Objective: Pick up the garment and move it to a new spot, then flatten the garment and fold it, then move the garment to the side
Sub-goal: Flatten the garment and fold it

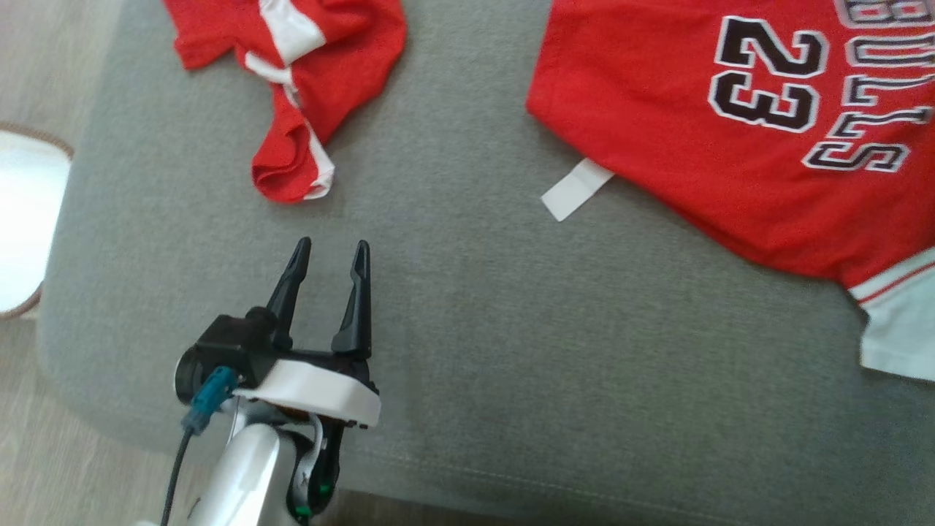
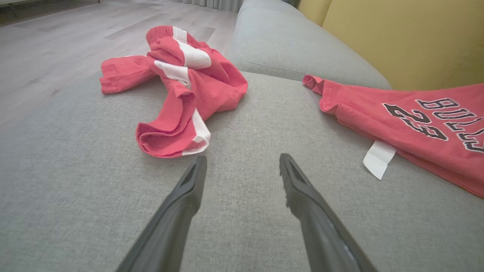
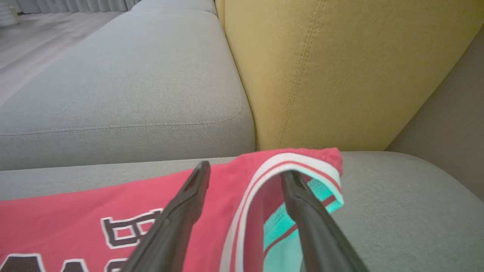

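The garment, a red jersey (image 1: 694,146) printed with a black "23" and lettering, lies spread on the right of the grey sofa seat (image 1: 475,329). Its white label (image 1: 577,188) sticks out from the lower edge. In the right wrist view my right gripper (image 3: 245,170) stands open over the jersey (image 3: 94,204), its fingers on either side of a raised white-and-red trimmed edge (image 3: 302,160) with a teal inside. My left gripper (image 1: 332,245) is open and empty above the bare seat, just short of a crumpled red and white garment (image 1: 321,66). The left wrist view shows the left gripper (image 2: 242,158) near that crumpled piece (image 2: 181,98).
A yellow back cushion (image 3: 340,75) rises behind the seat, close to the jersey's far edge. The sofa's front edge runs along the bottom of the head view, with wooden floor (image 1: 44,73) and a white round object (image 1: 22,219) to the left. Bare seat lies between the two garments.
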Controlling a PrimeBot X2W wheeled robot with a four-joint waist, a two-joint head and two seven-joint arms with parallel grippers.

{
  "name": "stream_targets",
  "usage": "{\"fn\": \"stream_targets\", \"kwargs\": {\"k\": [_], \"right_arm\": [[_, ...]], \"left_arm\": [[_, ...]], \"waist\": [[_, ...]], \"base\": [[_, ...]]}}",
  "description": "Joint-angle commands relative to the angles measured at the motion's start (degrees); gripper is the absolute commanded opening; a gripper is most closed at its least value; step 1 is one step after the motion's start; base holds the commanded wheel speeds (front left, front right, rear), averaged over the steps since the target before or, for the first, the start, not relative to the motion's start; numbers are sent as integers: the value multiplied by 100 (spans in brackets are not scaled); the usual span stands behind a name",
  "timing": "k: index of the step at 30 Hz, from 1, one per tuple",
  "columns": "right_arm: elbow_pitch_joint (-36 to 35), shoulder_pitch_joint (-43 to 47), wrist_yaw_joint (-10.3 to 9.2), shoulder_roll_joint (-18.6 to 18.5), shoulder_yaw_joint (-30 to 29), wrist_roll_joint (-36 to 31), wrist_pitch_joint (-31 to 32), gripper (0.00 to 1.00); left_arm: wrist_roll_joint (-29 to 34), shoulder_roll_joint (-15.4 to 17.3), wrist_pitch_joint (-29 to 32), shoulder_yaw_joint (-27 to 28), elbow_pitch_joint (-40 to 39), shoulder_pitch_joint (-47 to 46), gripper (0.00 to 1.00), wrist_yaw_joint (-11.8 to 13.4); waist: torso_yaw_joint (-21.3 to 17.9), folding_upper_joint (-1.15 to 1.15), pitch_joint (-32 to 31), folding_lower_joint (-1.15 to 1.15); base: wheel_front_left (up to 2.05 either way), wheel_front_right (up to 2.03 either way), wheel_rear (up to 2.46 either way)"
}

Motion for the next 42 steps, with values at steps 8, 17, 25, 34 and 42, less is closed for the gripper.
{"fn": "stream_targets", "kwargs": {"k": [8,17,25,34,42], "right_arm": [[638,25,37,389,683,370,-927,100],[736,547,37,968,1922,1459,-1605,100],[-1436,2098,37,1179,3389,2700,-1617,100],[-3192,3362,37,1212,4131,3366,-1368,100],[-4025,3748,37,1214,4195,3561,-1122,100]], "left_arm": [[46,20,-70,280,-124,-81,100,-22],[96,20,-70,102,285,-32,100,-249],[101,20,63,-343,1221,-791,100,-491],[-57,21,514,-545,2569,-1979,100,-506],[-121,32,524,-459,3516,-2561,100,-327]], "waist": [[-591,0,-499,0],[-1147,0,-1099,0],[-1595,0,-1044,0],[-2164,0,-655,0],[-2470,0,-477,0]], "base": [[0,0,0],[0,0,0],[0,0,0],[0,0,0],[0,0,0]]}}
